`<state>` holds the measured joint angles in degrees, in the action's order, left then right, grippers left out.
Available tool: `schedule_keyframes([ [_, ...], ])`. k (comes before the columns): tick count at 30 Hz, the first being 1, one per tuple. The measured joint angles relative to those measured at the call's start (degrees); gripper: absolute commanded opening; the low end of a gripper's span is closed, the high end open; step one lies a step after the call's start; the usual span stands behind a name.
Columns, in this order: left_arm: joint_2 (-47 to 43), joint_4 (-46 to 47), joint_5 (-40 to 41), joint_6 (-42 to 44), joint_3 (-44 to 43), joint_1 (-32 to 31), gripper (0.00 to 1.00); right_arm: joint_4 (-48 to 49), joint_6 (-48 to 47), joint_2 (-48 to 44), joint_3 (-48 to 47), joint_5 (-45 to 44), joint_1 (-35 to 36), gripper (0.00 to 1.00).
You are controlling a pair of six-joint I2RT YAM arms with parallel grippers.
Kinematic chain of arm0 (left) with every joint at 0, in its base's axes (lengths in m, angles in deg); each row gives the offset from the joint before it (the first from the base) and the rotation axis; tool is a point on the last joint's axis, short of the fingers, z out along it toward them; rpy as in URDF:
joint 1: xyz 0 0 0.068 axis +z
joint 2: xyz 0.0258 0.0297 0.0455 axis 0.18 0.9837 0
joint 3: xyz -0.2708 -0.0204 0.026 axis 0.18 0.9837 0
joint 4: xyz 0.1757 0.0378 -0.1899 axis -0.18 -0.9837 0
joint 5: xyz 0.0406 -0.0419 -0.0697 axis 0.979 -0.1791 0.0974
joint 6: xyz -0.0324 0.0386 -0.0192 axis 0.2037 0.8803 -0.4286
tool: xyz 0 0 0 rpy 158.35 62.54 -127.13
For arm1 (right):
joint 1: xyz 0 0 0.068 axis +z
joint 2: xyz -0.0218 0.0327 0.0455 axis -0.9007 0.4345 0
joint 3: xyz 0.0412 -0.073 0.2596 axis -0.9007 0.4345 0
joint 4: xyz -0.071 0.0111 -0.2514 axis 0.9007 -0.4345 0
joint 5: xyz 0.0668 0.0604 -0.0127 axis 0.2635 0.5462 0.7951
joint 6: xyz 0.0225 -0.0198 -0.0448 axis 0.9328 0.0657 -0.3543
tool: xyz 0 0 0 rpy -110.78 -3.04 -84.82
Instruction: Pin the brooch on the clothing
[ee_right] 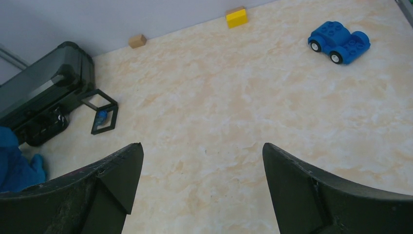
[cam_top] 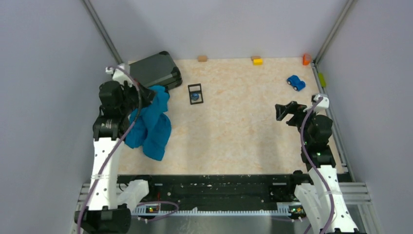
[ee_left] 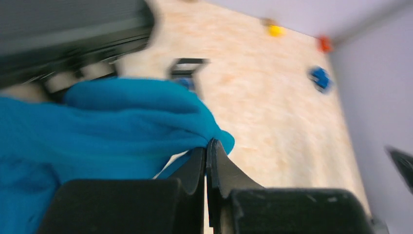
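Note:
The clothing, a teal-blue T-shirt point(cam_top: 148, 124), lies bunched at the table's left side, with one end lifted. My left gripper point(cam_top: 150, 95) is shut on a fold of the shirt point(ee_left: 107, 126); in the left wrist view its fingertips point(ee_left: 208, 144) pinch the fabric's edge. The brooch point(cam_top: 196, 97), a tiny dark blue disc, rests inside a black rectangular frame point(cam_top: 196, 93) right of the shirt. The right wrist view shows the brooch point(ee_right: 102, 116) inside the frame point(ee_right: 100, 117) too. My right gripper point(ee_right: 202, 146) hangs open over bare table at the right point(cam_top: 288, 112), holding nothing.
A dark grey hard case point(cam_top: 157, 71) stands at the back left, touching the shirt. A blue toy car point(cam_top: 296, 82) sits at the back right. Brown point(cam_top: 202, 58), yellow point(cam_top: 256, 60) and orange point(cam_top: 306, 59) blocks line the back edge. Grey walls enclose the table.

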<state>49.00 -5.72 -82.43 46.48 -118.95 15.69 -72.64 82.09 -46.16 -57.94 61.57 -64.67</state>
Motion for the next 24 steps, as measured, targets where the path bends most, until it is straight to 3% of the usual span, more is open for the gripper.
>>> schedule_keyframes([
  [5, 1.6, -5.6, -7.4, 4.5, -13.7, -17.3, 0.00, -1.9, -0.5, 0.5, -1.4, 2.3, 0.0, 0.94],
  [13, 6.2, -5.8, -14.6, 4.2, -21.9, -32.1, 0.00, -5.0, -0.9, -0.3, -4.9, 2.9, 0.0, 0.94],
  [21, 23.3, -0.4, -15.7, 2.5, -30.4, -48.4, 0.00, -9.7, -0.9, -1.6, -7.7, 0.4, 0.0, 0.94],
  [24, 29.4, 0.8, -15.5, 2.4, -32.0, -51.8, 0.00, -11.7, -1.1, -2.7, -8.6, -0.4, 0.0, 0.96],
])
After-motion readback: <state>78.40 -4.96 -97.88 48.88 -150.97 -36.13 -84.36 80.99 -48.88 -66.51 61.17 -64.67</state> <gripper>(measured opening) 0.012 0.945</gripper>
